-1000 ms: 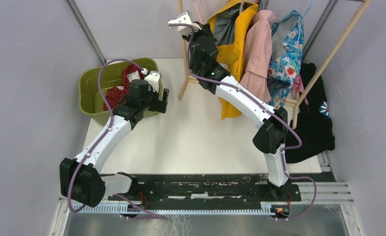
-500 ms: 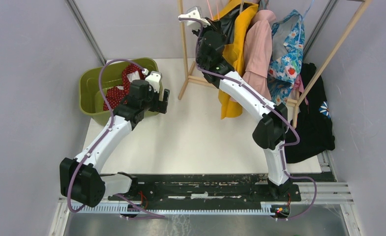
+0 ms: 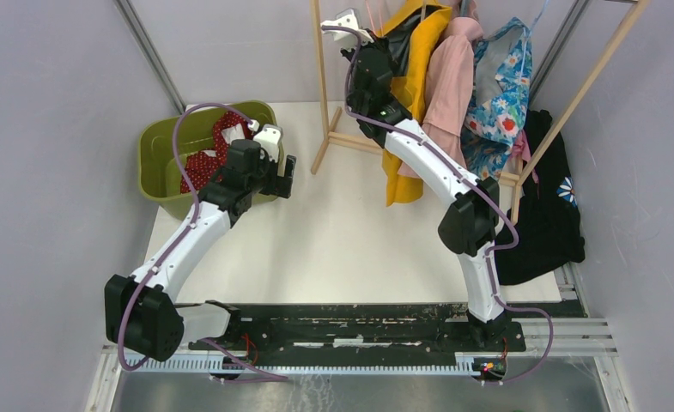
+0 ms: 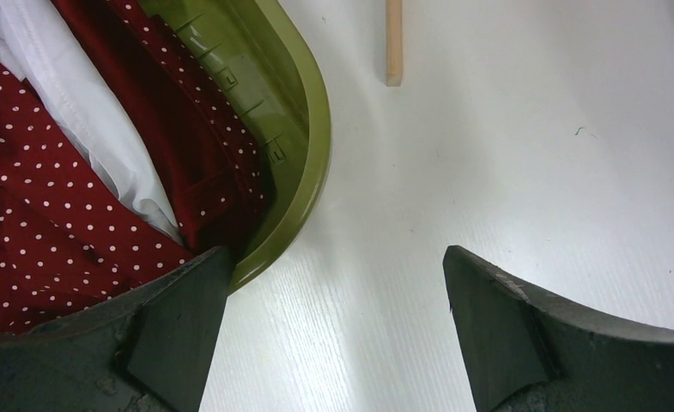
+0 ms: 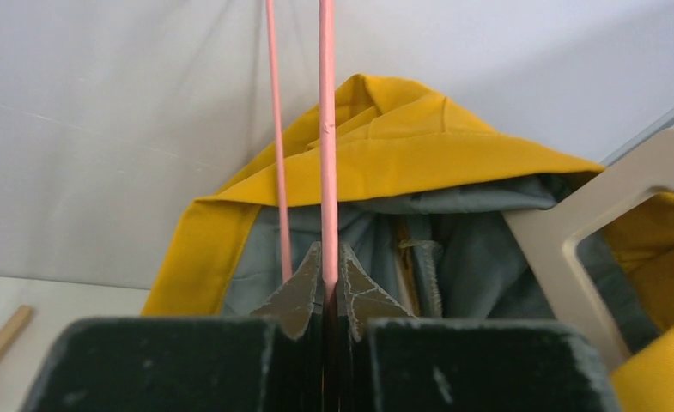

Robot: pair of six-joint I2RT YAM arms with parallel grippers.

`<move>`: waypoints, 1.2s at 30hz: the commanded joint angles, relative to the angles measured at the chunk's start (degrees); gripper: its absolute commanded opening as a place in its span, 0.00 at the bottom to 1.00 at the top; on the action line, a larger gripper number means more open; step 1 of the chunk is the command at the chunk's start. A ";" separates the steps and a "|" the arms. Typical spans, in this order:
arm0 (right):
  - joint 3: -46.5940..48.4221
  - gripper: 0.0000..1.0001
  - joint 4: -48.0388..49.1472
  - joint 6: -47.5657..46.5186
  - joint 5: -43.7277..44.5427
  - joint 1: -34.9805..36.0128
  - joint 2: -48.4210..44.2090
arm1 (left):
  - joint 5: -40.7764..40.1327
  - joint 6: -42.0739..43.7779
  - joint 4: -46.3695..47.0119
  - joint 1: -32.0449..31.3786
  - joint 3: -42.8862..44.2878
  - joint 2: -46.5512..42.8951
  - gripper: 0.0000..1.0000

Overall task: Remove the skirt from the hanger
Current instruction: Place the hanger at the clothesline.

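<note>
Two arms share the job unevenly. Well to the left of the wooden rack (image 3: 320,77) sits a green tub (image 3: 157,159) holding a red dotted cloth (image 4: 50,215); it is probably the drop place for clothes taken off the rack. The left end effector (image 4: 333,262) hovers over the tub's rim on the side facing the rack. Its fingers are spread wide and hold nothing, so it looks parked out of the way above the white worktop (image 3: 342,240). Up by the rack's left post, the right end effector (image 5: 324,257) is pinched tight on a thin pink hanger rod (image 5: 327,129), likely to steady or lift the hanger. What I take to be the yellow jacket (image 5: 419,163), grey-lined, hangs on the rack just behind that rod, not yet free. Further right on the rack hang a pink garment (image 3: 453,86) and a blue flowered one (image 3: 500,94), and a black one (image 3: 548,206) slumps at the rack's right foot.
</note>
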 commanded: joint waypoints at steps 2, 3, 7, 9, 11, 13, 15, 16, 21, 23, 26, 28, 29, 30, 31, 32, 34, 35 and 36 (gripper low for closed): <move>2.91 0.01 -11.38 13.56 0.12 -1.01 0.81 | -0.21 2.19 0.81 -0.24 -0.10 1.04 0.99; 2.74 0.01 -13.21 15.49 -0.19 -0.73 0.64 | -0.13 2.17 0.81 -0.30 -0.05 1.08 0.99; 2.69 0.01 -20.07 22.28 -2.63 0.12 -0.52 | -0.21 2.35 0.59 -0.31 0.22 1.27 0.99; 3.14 0.01 -22.54 25.46 -3.39 0.24 -1.10 | -0.21 2.29 0.55 -0.31 0.39 1.33 0.99; 3.10 0.01 -23.94 26.64 -3.89 0.22 -2.01 | -0.19 2.28 0.54 -0.27 0.41 1.28 0.99; 3.21 0.01 -24.92 27.94 -3.93 0.25 -2.79 | -0.12 2.28 0.59 -0.30 0.36 1.20 0.99; 4.50 0.01 -26.75 29.96 -4.50 0.33 -3.36 | -0.14 2.28 0.63 -0.31 0.24 1.14 0.99; 5.41 0.01 -28.62 31.22 -5.31 0.37 -3.46 | -0.05 2.27 0.72 -0.31 0.23 1.11 0.99; 8.86 0.01 -30.82 33.72 -7.55 1.39 -3.59 | 0.06 2.19 0.72 -0.31 0.26 0.59 0.99; 9.89 0.01 -31.02 34.31 -7.74 1.72 -3.43 | 0.05 2.19 0.72 -0.31 0.18 0.36 0.99; 10.24 0.19 -31.31 34.53 -7.88 1.83 -3.21 | 0.05 2.24 0.72 -0.31 0.07 0.06 0.99; 10.12 0.41 -31.27 34.31 -8.12 1.84 -3.42 | -0.05 2.28 0.72 -0.31 0.09 -0.05 0.99; 9.97 0.47 -31.11 33.95 -8.32 1.97 -3.57 | -0.07 2.28 0.72 -0.31 0.05 -0.05 0.99; 9.85 0.51 -30.95 33.44 -8.64 2.03 -3.62 | -0.08 2.33 0.80 -0.31 0.16 -0.05 0.99; 9.76 0.55 -30.70 32.85 -8.73 2.10 -3.71 | -0.07 2.29 0.81 -0.31 0.15 -0.05 0.99; 9.69 0.57 -30.39 32.30 -8.73 2.26 -3.85 | 0.04 2.28 0.81 -0.29 0.14 -0.05 0.99; 9.38 0.59 -29.83 31.28 -9.06 2.43 -4.18 | 0.08 2.30 0.81 -0.29 0.22 0.01 0.99; 9.05 0.60 -29.41 30.89 -9.14 2.62 -4.66 | 0.20 2.29 0.81 -0.31 0.31 0.03 0.99; 8.77 0.61 -29.24 30.42 -9.29 2.75 -5.01 | 0.23 2.28 0.87 -0.31 0.31 0.05 0.99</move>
